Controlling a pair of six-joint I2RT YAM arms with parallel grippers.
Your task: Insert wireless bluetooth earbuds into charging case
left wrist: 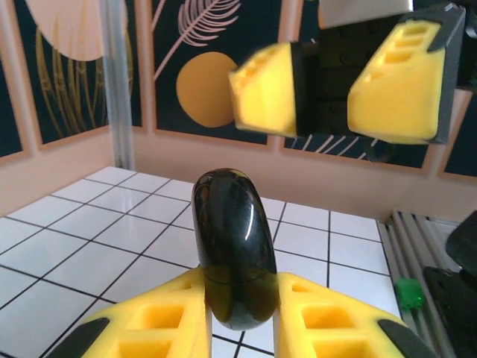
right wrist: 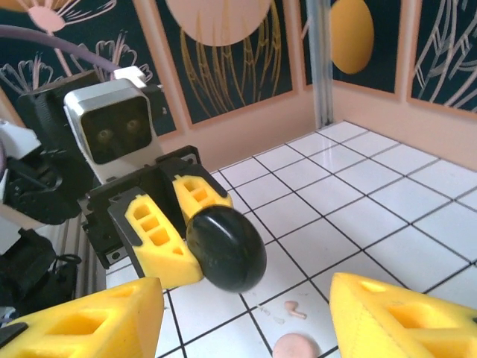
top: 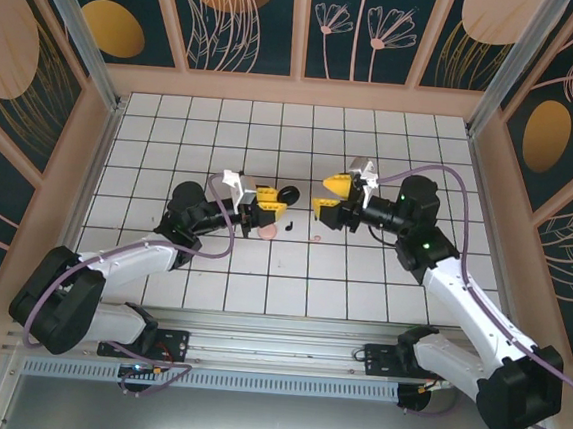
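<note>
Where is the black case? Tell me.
The black case sits mid-table in the top view, clamped in the left hand, facing the open right hand.

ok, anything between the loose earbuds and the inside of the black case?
The black case, clamped in the left gripper, looks closed, so its own lid is in the way. Nothing visible covers the pink earbud.

No legible text, labels or numbers anywhere.
</note>
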